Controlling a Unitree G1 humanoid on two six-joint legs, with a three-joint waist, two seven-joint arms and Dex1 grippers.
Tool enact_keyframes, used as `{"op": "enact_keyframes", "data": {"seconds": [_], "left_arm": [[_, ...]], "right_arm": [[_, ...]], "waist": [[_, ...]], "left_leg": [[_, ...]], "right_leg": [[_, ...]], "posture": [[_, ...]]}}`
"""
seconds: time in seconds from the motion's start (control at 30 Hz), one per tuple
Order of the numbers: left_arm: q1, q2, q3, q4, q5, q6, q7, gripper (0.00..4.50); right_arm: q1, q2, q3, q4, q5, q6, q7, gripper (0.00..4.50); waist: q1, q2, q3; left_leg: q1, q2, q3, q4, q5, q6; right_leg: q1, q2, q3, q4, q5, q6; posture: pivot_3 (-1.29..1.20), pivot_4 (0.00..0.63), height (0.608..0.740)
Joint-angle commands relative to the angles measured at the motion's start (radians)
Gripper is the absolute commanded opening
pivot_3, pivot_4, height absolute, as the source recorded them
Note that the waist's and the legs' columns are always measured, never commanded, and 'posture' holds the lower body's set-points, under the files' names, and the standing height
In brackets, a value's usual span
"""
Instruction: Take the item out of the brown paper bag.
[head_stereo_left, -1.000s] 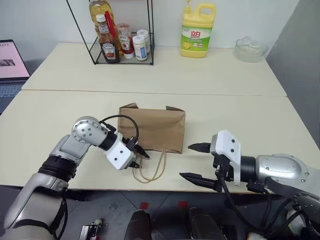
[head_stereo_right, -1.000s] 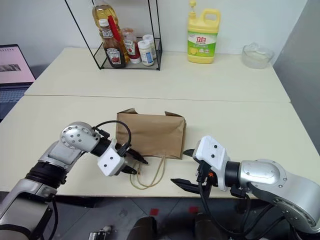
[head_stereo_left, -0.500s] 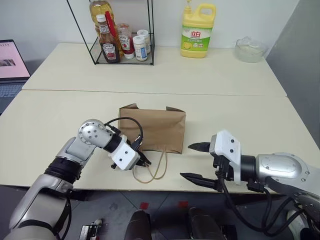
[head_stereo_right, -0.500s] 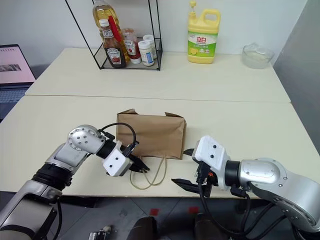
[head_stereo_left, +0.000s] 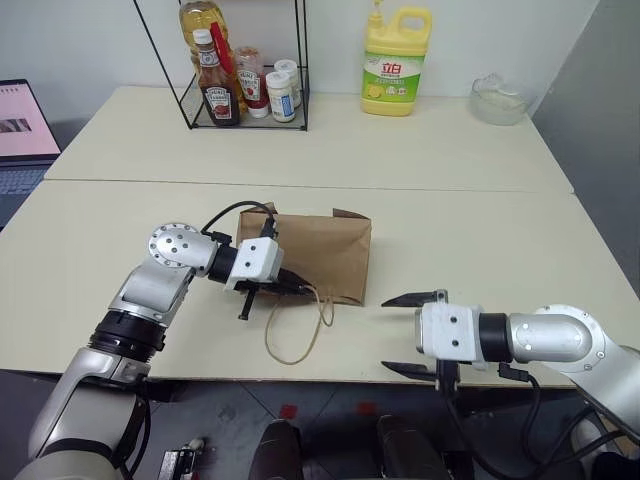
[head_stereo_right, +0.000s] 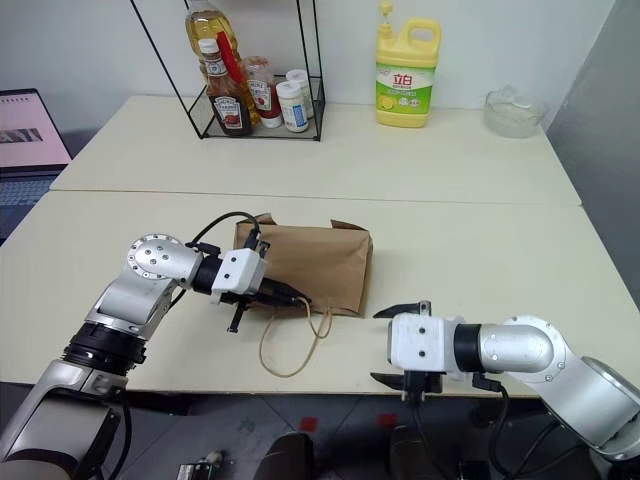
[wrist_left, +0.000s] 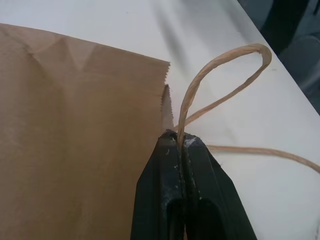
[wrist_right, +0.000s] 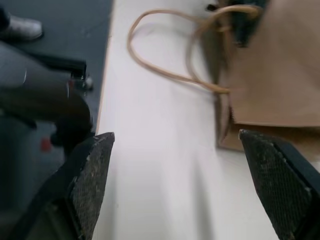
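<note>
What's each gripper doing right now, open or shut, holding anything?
Left gripper: shut on a cord handle of the paper bag.
Right gripper: open, holding nothing, beside the bag.

Staged kitchen tabletop (condiment rack (head_stereo_left: 240, 70), detergent jug (head_stereo_left: 395, 62)).

Both arms are silver metal with black joint bands. White blocky wrist housings carry black fingers (wrist_right: 90, 182). Black cables loop alongside.

Two black fingers (wrist_right: 90, 185) stand wide apart over the pale tabletop (wrist_right: 165, 175); beyond them lies the brown paper bag (wrist_right: 280, 80), its tan cord handles (wrist_right: 165, 75) looped toward the table edge
</note>
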Motion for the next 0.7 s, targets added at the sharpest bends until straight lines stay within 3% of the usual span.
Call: {"op": "enact_keyframes", "data": {"seconds": [0.03, 0.27, 0.7], "left_arm": [[-0.027, -0.014, 0.059, -0.028, -0.032, 0.059, 0.039, 0.01], [-0.036, -0.042, 0.080, -0.007, -0.018, 0.064, 0.045, 0.01], [-0.056, -0.053, 0.078, 0.027, -0.003, 0.032, 0.038, 0.01]], "right_arm": [[-0.016, 0.048, 0.038, 0.087, -0.157, -0.297, 0.026, 4.18], [-0.113, 0.220, 0.123, 0.271, -0.366, -0.544, 0.021, 4.18], [-0.297, 0.467, 0.207, 0.606, -0.616, -0.746, -0.063, 4.18]], "waist": [[0.000, 0.000, 0.000], [0.001, 0.000, 0.000], [0.000, 0.000, 0.000]], "left_leg": [[0.000, 0.000, 0.000, 0.000, 0.000, 0.000], [0.001, 0.000, 0.000, 0.001, 0.001, -0.002], [0.002, 0.000, -0.003, 0.002, 0.001, -0.002]], "right_leg": [[0.000, 0.000, 0.000, 0.000, 0.000, 0.000], [0.002, 0.000, 0.000, 0.000, 0.000, 0.000], [0.004, 0.000, -0.003, 0.001, 0.000, 0.000]], "posture": [[0.00, 0.150, 0.740], [0.00, 0.150, 0.740], [0.00, 0.150, 0.740]]}}
